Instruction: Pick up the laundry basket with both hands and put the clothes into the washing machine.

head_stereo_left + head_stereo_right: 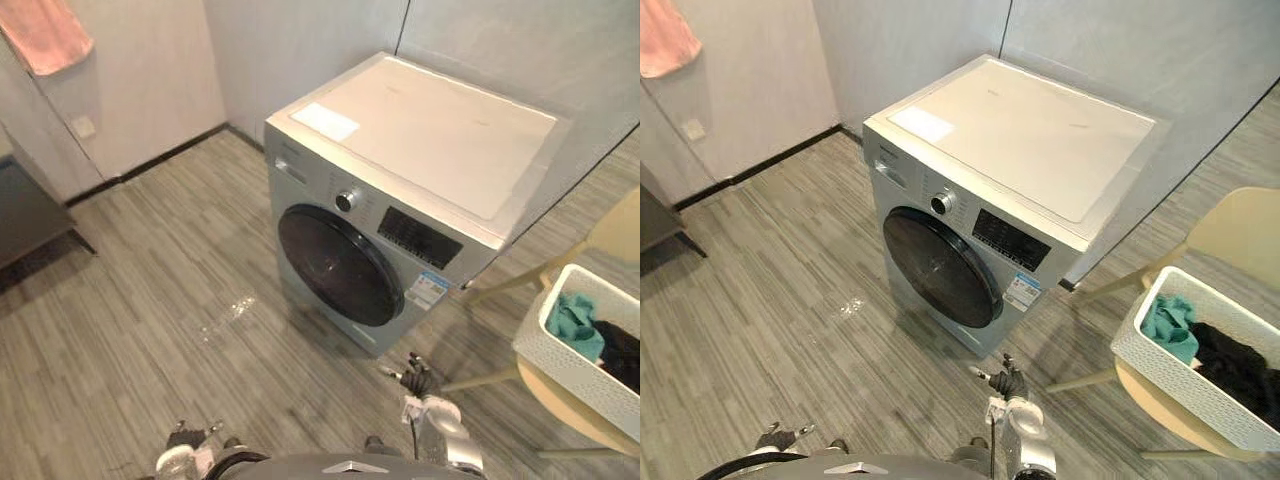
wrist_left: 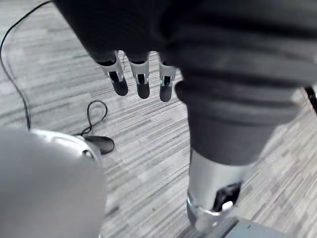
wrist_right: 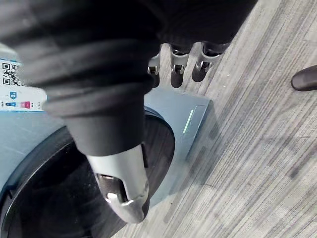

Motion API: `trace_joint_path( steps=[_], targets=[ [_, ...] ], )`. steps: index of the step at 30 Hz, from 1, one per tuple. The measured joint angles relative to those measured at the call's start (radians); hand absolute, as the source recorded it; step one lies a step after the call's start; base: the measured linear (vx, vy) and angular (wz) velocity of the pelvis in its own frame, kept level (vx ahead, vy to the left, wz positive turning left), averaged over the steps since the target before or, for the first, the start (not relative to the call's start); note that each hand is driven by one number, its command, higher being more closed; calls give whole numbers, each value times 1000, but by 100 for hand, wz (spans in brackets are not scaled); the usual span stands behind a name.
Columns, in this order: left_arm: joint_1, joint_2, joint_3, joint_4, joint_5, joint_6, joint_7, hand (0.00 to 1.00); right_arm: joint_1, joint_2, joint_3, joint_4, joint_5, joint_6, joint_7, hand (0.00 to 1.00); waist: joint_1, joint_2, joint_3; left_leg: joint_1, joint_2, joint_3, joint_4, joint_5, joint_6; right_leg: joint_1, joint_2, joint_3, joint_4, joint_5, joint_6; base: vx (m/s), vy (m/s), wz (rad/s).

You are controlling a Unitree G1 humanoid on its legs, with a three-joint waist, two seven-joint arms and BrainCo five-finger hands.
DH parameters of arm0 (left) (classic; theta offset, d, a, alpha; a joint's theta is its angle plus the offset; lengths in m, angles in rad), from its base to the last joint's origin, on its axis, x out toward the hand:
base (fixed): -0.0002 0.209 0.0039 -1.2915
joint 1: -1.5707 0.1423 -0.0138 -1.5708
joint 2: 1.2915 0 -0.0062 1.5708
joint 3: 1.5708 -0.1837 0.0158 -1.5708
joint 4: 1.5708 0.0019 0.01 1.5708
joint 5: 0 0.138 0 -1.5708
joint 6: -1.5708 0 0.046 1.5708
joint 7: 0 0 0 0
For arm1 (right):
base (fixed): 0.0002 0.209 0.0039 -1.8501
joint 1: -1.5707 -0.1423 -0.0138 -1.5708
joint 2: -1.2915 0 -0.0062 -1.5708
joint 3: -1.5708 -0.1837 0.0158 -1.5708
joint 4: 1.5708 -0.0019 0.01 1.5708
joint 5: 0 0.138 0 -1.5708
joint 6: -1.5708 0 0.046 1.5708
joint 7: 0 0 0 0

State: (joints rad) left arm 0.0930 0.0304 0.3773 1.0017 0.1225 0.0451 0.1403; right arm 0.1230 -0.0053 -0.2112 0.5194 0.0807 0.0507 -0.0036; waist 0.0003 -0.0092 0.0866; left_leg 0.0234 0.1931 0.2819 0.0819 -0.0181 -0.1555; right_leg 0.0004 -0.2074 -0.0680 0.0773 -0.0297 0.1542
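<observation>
1. The grey striped floor (image 1: pixel 150 300) runs all round the washing machine and up to the walls behind it.
2. The washing machine (image 1: pixel 420 150) is a silver front-loader with a pale flat top, and it stands at an angle in the corner.
3. The round dark door (image 1: pixel 335 265) on the machine's front is shut.
4. A dark low table (image 1: pixel 25 215) stands well to the left of the machine, against the wall.
5. A pale yellow chair (image 1: pixel 1240 230) stands near the machine's right side, with its thin legs on the floor.
6. The laundry basket (image 1: pixel 1180 385) is white with perforated walls. It sits on the chair seat, to the right of the machine and apart from it, and neither hand touches it.
7. The clothes lie inside the basket. A teal cloth (image 1: pixel 1170 325) is at the end nearer the machine, and a black garment (image 1: pixel 1240 370) lies beside it at the farther end.
8. A pink towel (image 1: pixel 45 35) hangs on the wall, far to the left of the machine.
9. The right hand (image 3: pixel 178 69) hangs low just in front of the machine's door. Its fingers are straight and relaxed and hold nothing.
10. The left hand (image 2: pixel 141 79) hangs over bare floor, to the left of the machine's front. Its fingers are loose and hold nothing.
11. A white sheet (image 1: pixel 325 121) lies flat on the machine's top near its left front corner.
12. A silver knob (image 1: pixel 345 200) sits on the front panel, just above the door.
</observation>
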Motion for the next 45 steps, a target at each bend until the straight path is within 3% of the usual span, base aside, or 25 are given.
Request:
trace_joint_path(
  steps=[4,7,10,21,23,29,35,42,45],
  targets=[
    [-4,5,-68,-2,0,-4,0,0,23,-22,23,-122,-45,-9,2,0,-5,10,5,29,0,18,-22,0,0,15,3,-1,-25,17,0,37,25,-15],
    [-4,-6,-105,0,3,-7,0,0,31,-74,53,-205,-93,-26,3,0,-10,48,8,30,-2,20,-55,16,-1,0,4,-4,-28,11,9,-68,-53,-5],
    [1,-12,-131,3,28,-6,0,0,27,-118,55,-225,-128,-27,2,0,-8,60,1,38,-2,4,-104,52,-6,-1,10,-28,-30,13,17,-77,-48,12],
    [22,47,-164,18,59,3,-3,0,-238,-253,199,-174,-144,-34,4,0,18,8,8,26,-11,-36,-160,106,0,5,11,-59,-74,55,27,-66,-8,9],
    [30,46,-166,24,59,4,-3,0,-270,-263,210,-140,-123,-34,6,0,31,11,9,26,-12,-41,-160,107,0,12,11,-65,-80,56,27,2,-3,11],
    [28,44,-186,29,56,2,-3,0,-389,-303,242,21,-99,-24,15,0,33,26,17,20,-13,-63,-160,110,1,29,10,-90,-91,56,28,3,-4,10],
    [8,38,-232,7,11,-1,0,0,-605,-389,237,171,-87,1,-13,0,33,64,67,-29,-15,-73,-160,132,7,-12,10,-92,-90,74,25,-44,-4,2],
    [-2,34,-243,-36,-20,-7,24,0,-650,-378,191,76,-191,44,-75,0,38,77,121,-101,-19,-90,-161,154,16,-73,7,-101,-92,99,22,-57,3,6],
    [-5,25,-242,-51,-20,-7,34,0,-651,-365,159,-6,-221,39,-120,0,32,95,158,-137,-23,-88,-161,167,21,-112,3,-94,-93,114,21,-70,14,-4]
  ],
)
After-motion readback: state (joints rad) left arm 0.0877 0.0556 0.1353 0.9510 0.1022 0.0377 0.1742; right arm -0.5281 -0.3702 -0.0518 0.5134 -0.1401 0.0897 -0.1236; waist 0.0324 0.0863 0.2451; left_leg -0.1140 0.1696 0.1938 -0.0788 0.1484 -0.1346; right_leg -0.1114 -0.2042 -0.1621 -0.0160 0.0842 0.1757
